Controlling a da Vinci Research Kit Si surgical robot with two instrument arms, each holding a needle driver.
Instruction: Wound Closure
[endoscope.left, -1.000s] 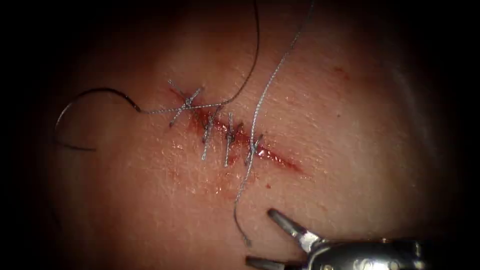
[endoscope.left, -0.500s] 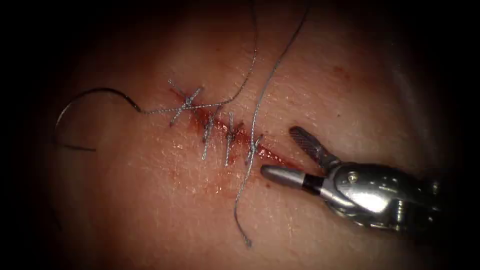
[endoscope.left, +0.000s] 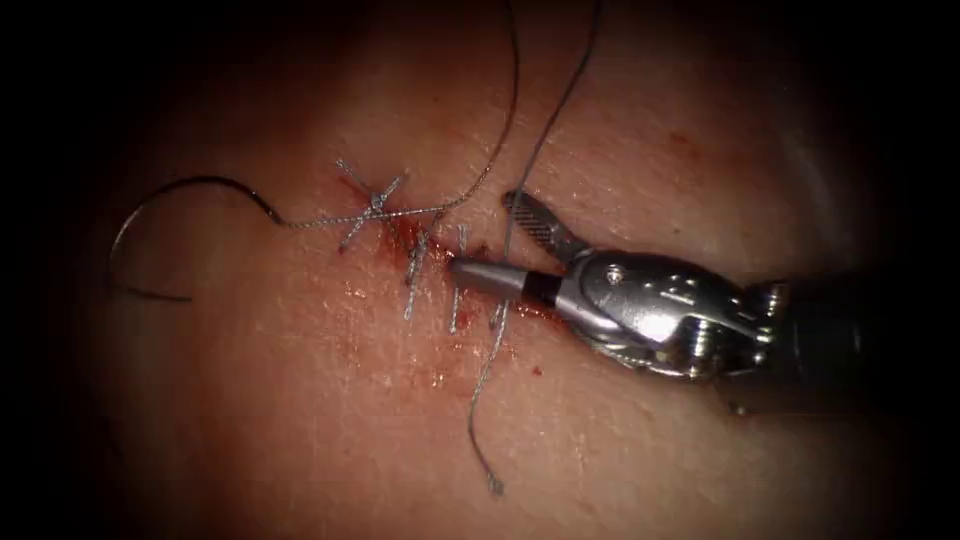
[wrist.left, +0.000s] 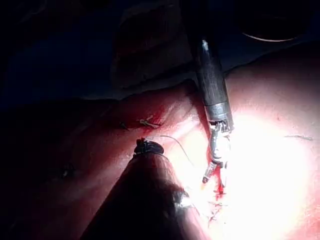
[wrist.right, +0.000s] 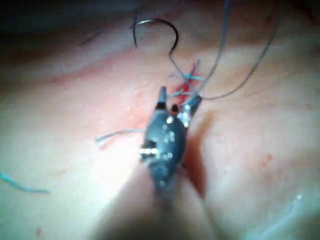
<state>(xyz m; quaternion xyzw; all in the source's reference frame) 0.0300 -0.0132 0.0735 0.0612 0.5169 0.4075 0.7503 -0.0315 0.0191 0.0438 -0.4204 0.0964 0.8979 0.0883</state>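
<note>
While its jaws gape empty astride the thread (endoscope.left: 520, 205) over the cut (endoscope.left: 480, 275), right tool (endoscope.left: 488, 235); needle (endoscope.left: 180, 215) loose, left of cut.

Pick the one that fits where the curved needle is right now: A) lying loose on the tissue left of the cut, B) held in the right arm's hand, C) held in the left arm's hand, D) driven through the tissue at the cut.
A: the needle lies free on the tissue, left of the cut, while the right hand is open over the stitches, holding nothing.
</note>
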